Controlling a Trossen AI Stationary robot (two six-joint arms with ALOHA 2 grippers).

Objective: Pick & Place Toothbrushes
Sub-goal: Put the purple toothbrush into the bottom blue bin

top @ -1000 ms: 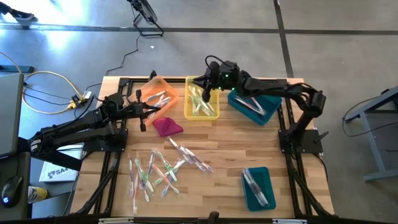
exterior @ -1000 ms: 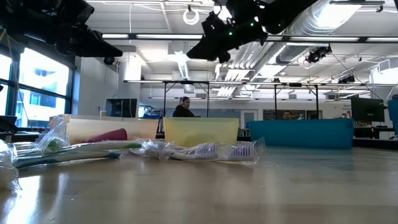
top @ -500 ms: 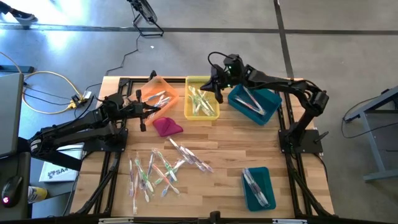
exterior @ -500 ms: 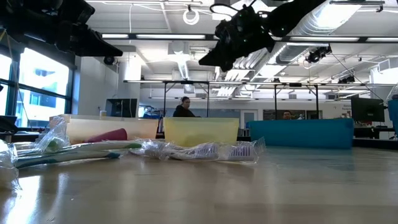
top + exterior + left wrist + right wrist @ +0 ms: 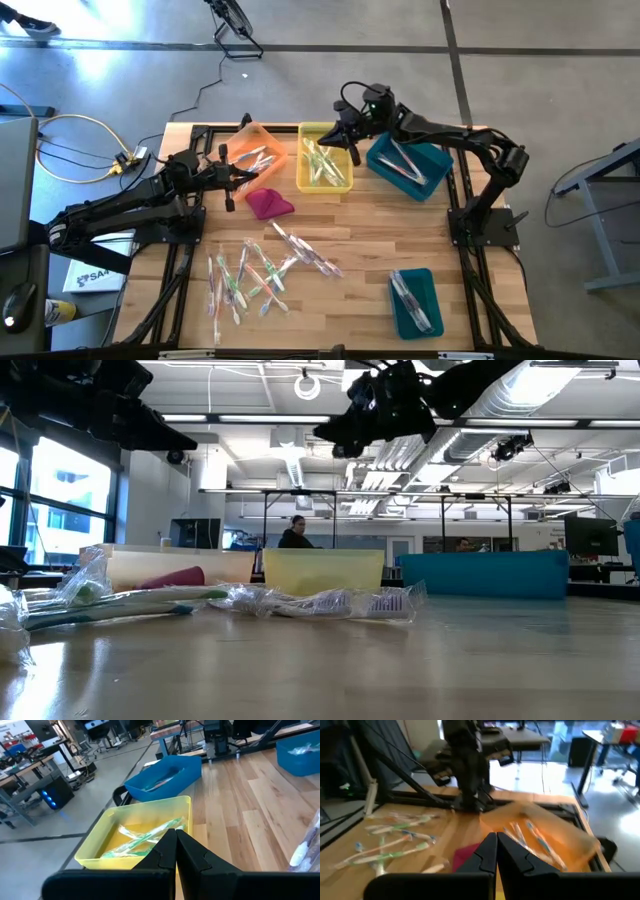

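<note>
Thin plastic toothbrushes (image 5: pixel 262 270) lie scattered on the wooden table near its front, also seen in the right wrist view (image 5: pixel 395 840). More lie in the yellow bin (image 5: pixel 324 160), the orange bin (image 5: pixel 255 155) and two teal bins. My right gripper (image 5: pixel 340 131) hangs shut and empty above the yellow bin's far right corner, high up in the low view (image 5: pixel 320 436). My left gripper (image 5: pixel 247 177) is shut and empty, held above the table between the orange bin and the magenta cloth (image 5: pixel 268 204).
One teal bin (image 5: pixel 408 168) stands at the far right and another (image 5: pixel 414 300) at the near right. Three bins line the far edge. Bare wood lies between the scattered toothbrushes and the near teal bin. People show in the room beyond (image 5: pixel 294 532).
My right gripper has moved slightly right and toward the table's front, still over the yellow bin. It has also swung sideways to point more toward the table's front. The toothbrushes and bins have stayed where they were.
</note>
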